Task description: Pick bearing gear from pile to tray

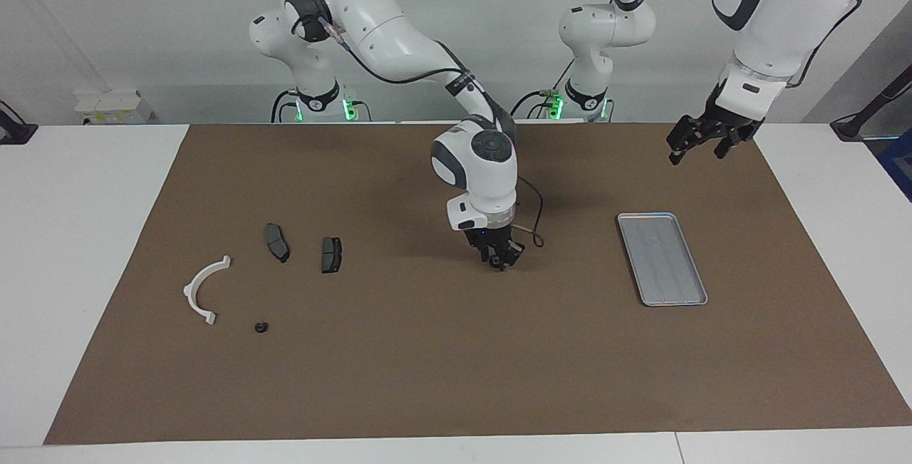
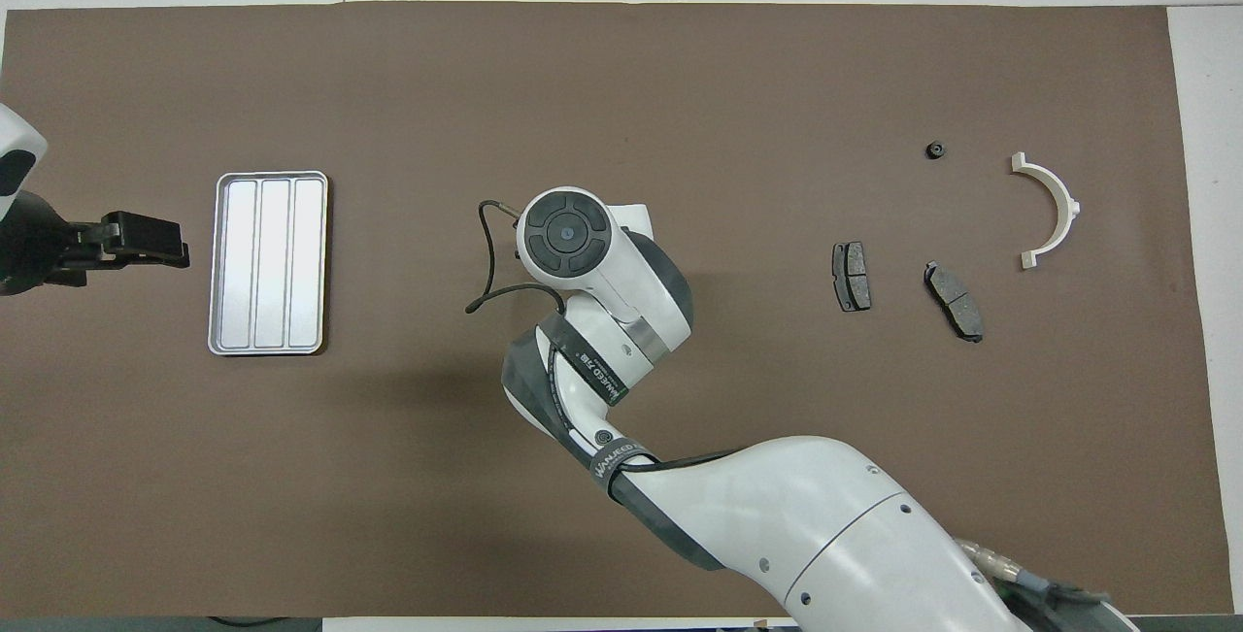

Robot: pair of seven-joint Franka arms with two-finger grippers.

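Black and tiny, the round gear piece point(image 1: 261, 326) lay among the pile at the right arm's end of the mat, well apart from the right gripper point(image 1: 499, 262), the nearer one, low over mid-mat; its grip I couldn't tell. The left gripper point(image 1: 695, 145) hung spread near the tray point(image 1: 662, 257)

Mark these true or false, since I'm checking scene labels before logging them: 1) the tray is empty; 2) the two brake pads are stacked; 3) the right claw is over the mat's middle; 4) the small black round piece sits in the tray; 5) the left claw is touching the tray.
1) The tray is empty: true.
2) False. The two brake pads lie side by side, apart.
3) The right claw is over the middle of the brown mat: true.
4) False. The small black round piece lies on the mat beside the white half-ring bracket.
5) False. The left claw hangs in the air, off the tray.
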